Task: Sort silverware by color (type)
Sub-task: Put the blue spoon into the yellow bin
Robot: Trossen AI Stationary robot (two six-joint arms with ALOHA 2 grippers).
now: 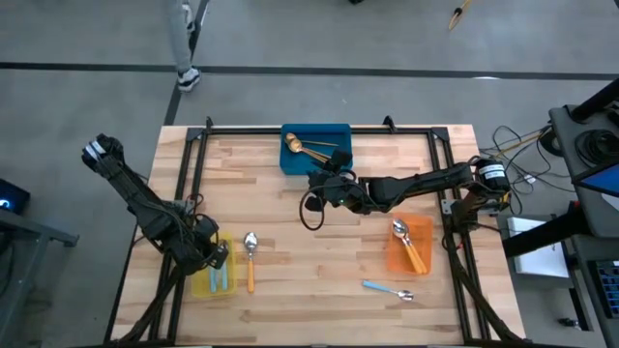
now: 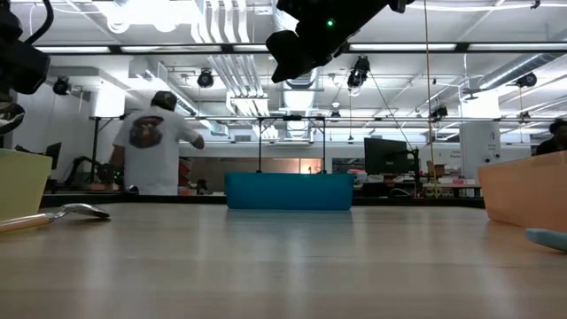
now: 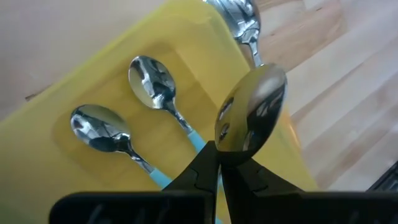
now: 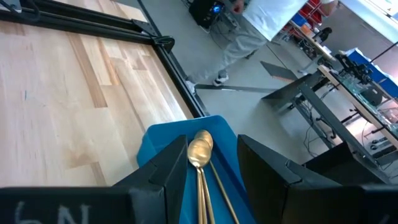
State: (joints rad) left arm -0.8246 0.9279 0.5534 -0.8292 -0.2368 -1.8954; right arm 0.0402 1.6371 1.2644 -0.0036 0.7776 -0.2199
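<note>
1. Closest to us, in the left wrist view, our left gripper (image 3: 217,163) has its fingers pinched tight on a spoon (image 3: 252,109) whose silver bowl points up past them.
2. Under that held spoon sits the yellow bin (image 3: 112,81), with two blue-handled spoons (image 3: 163,93) lying side by side in it – bowls toward the far wall.
3. From above, we see this left gripper (image 1: 215,253) over the yellow bin (image 1: 200,283) near the table's front left corner.
4. Just beside the bin, on the wooden table (image 1: 290,300), lies an orange-handled spoon (image 1: 250,259), its bowl pointing away from the front edge.
5. Our right gripper (image 1: 327,182) hangs over the table's middle, just in front of the blue bin (image 1: 334,135); its fingers (image 4: 168,171) stand apart and we see nothing between them.
6. Gold spoons (image 4: 200,163) lie in the blue bin (image 4: 161,143) – at least two thin handles run side by side.
7. Toward the right, the orange bin (image 1: 394,259) holds orange-handled spoons (image 1: 408,242).
8. One blue-handled spoon (image 1: 389,289) lies loose on the table in front of the orange bin.
9. Beyond the table, a person in a white shirt (image 2: 151,146) stands in the room.
</note>
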